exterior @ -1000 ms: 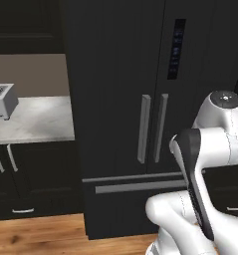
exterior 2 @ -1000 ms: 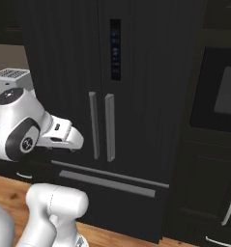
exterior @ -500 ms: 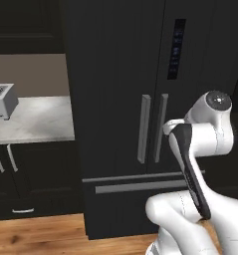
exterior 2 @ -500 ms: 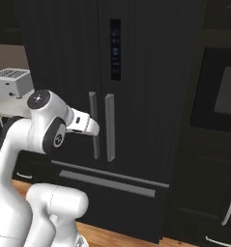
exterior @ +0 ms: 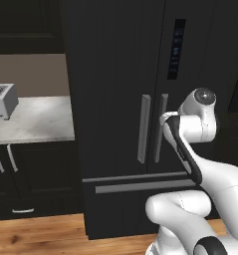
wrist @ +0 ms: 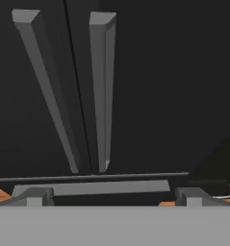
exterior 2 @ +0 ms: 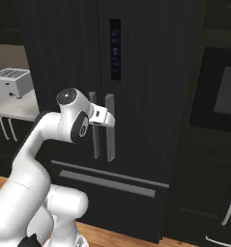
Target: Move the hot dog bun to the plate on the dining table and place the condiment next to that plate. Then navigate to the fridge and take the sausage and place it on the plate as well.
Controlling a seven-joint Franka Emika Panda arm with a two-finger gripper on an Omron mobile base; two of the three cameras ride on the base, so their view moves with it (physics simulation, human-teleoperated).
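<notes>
The fridge [exterior: 140,99] is seen closed straight ahead, its two grey vertical handles [wrist: 87,91] side by side at the middle. The pincer [wrist: 111,196] is held apart, empty, close in front of these handles. A toaster [exterior 2: 10,82] is placed on the bench [exterior: 36,122] to the left.

white arm raised, elbow bent, hand [wrist: 111,196] apparently wide open, empty
</notes>
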